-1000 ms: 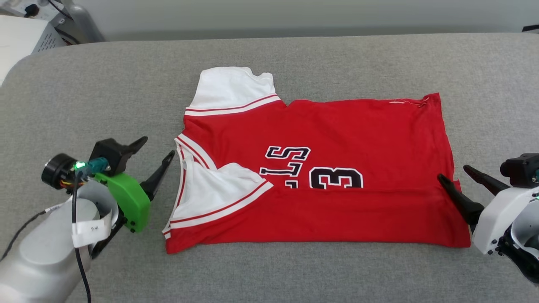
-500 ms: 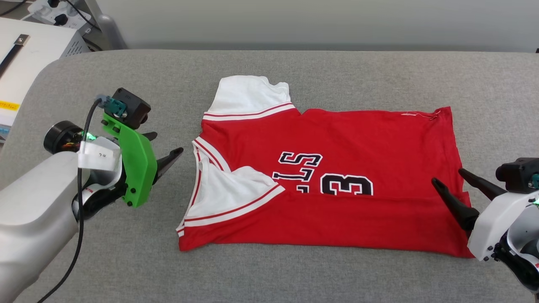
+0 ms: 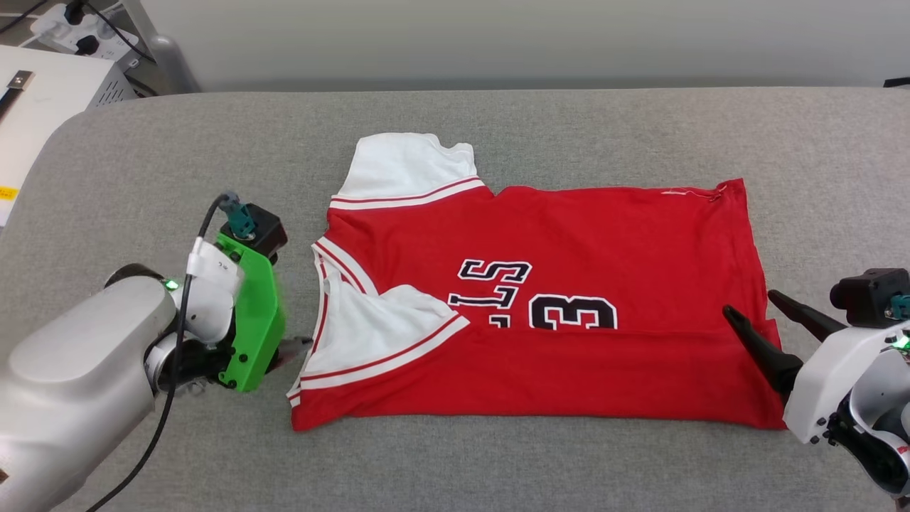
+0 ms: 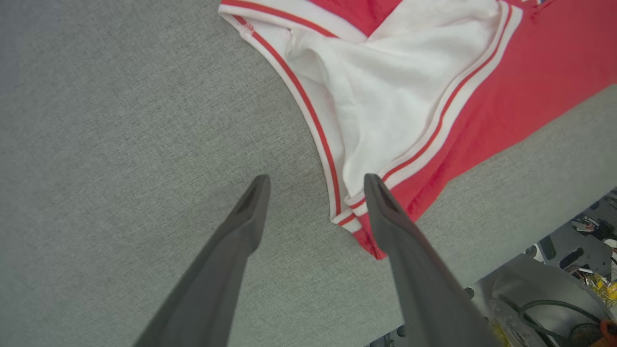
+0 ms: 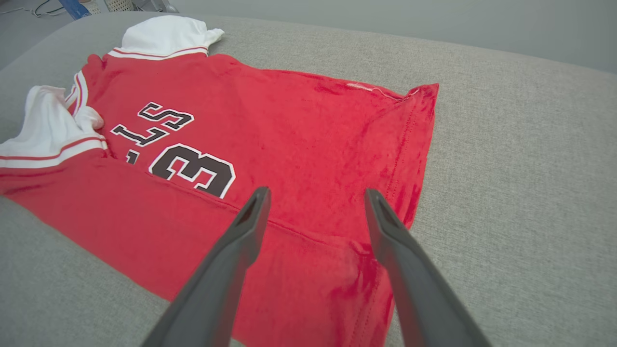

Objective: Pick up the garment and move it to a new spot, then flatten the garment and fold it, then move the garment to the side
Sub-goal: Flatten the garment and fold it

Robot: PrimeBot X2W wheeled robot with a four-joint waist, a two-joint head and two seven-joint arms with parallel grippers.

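Note:
The garment (image 3: 569,235), a red jersey with white sleeves, lies flat on the grey cushion (image 3: 498,121) with its collar to the left. Its near long edge is folded over, covering part of the black lettering and number 3. My left gripper (image 3: 293,347) points down at the near left corner, open, with one finger (image 4: 385,212) over the striped sleeve trim and the other over bare cushion (image 4: 120,144). The left wrist view shows the white sleeve of the garment (image 4: 385,96) just ahead of that left gripper (image 4: 315,179). My right gripper (image 3: 753,307) hovers open over the right hem, as the right wrist view confirms for the right gripper (image 5: 316,190) above the garment (image 5: 289,120).
A white equipment box (image 3: 43,92), a power strip (image 3: 71,21) and a metal post (image 3: 167,60) stand beyond the cushion's far left corner. A pale wall runs behind. The cushion's near edge and my base (image 4: 530,299) show below the left gripper.
The head camera has shifted. My left gripper has turned to point downward and come in to the garment's near left corner. The right gripper stays open over the hem.

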